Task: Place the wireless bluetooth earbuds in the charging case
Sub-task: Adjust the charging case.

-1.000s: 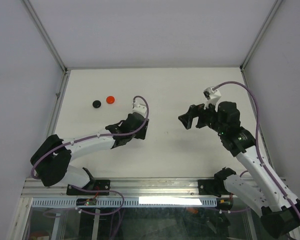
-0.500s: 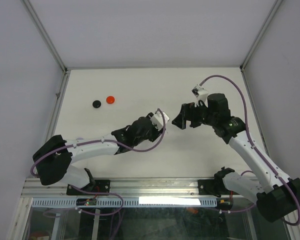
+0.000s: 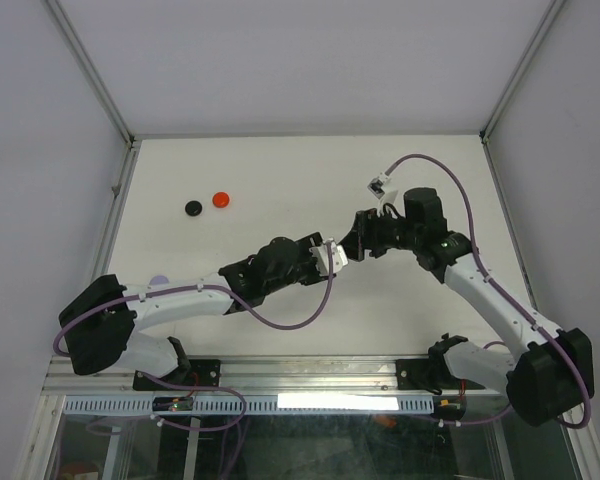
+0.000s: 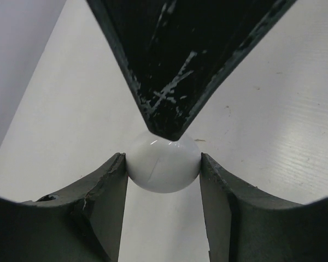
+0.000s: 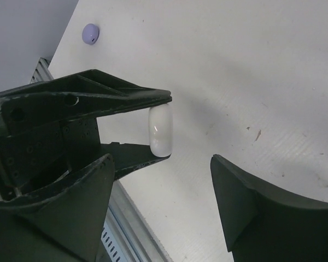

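My left gripper [image 4: 163,170] is shut on the white rounded charging case [image 4: 163,164], held above the table at mid-height of the top view [image 3: 332,256]. My right gripper [image 5: 161,162] is open and faces it. The case [image 5: 160,130] sits just beyond the gap between its fingers, not clamped. One right finger [image 4: 175,54] shows as a dark wedge whose tip meets the case's upper edge. Small round black [image 3: 193,207] and red [image 3: 221,199] pieces, likely other cases, lie on the table at the far left.
A small lilac round piece [image 5: 90,33] lies near the table's left edge, close to the left arm [image 3: 158,283]. A metal rail [image 3: 280,372] runs along the near edge. Grey walls close the sides and back.
The left arm has swung right to the table's middle with the case in its grip. The right arm has moved left to meet it, and its jaws have narrowed.
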Tool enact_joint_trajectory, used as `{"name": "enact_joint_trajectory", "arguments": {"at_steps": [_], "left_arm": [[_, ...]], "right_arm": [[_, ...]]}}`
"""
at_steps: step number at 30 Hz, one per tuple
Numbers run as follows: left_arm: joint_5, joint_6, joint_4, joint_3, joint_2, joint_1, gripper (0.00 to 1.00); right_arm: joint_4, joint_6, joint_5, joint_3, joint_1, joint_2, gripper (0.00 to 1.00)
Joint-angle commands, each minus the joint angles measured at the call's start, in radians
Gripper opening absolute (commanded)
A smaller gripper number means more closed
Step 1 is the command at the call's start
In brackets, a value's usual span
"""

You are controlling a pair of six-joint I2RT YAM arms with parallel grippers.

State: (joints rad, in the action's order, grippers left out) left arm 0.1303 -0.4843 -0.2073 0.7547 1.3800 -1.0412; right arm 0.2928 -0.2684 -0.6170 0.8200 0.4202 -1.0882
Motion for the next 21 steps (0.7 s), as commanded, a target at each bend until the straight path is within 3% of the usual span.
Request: {"name": "enact_joint_trajectory", "arguments": {"at_steps": [1,7,21], "left_arm": [[-0.066,-0.083,-0.081,0.011,-0.051,-0.013,0.27],[-0.081,-0.084,-0.078,0.023,-0.068,-0.014,0.27],[-0.114,-0.094,-0.042,0.054,-0.052,-0.016,0.29]], "right_arm": [[-0.112,-0.014,-0.072,0.0,-0.004,-0.032,0.73],[-0.161,-0.028,-0.122,0.006,-0.003,-0.09,0.61],[-0.152,0.004,-0.186,0.032,0.034,-0.148,0.49]]}}
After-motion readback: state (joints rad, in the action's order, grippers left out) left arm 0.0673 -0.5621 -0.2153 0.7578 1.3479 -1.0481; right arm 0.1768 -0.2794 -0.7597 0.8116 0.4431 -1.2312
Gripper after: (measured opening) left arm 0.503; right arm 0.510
